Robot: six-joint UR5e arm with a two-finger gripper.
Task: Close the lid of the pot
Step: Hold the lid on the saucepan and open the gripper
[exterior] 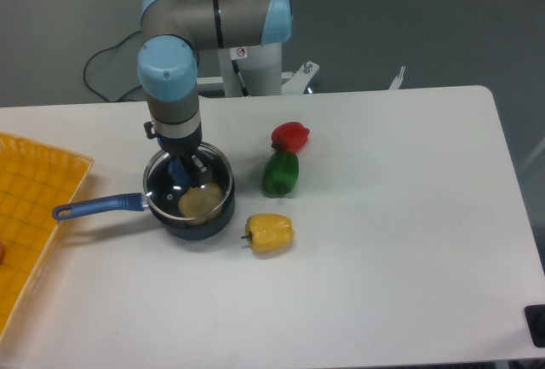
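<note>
The dark pot (183, 220) stands on the table left of centre, with its long blue handle (98, 207) pointing left. The glass lid (213, 173), with a thin metal rim, lies level over the pot's mouth, on it or just above it. My gripper (186, 170) comes straight down over the pot's centre. Its fingers are closed around the lid's blue knob (179, 170). A pale yellowish round patch (201, 201) shows through the glass; I cannot tell what it is.
A red pepper (290, 136) and a green pepper (280, 174) lie just right of the pot. A yellow pepper (271, 233) lies at its front right. An orange tray (34, 207) sits at the left edge, close to the handle's tip.
</note>
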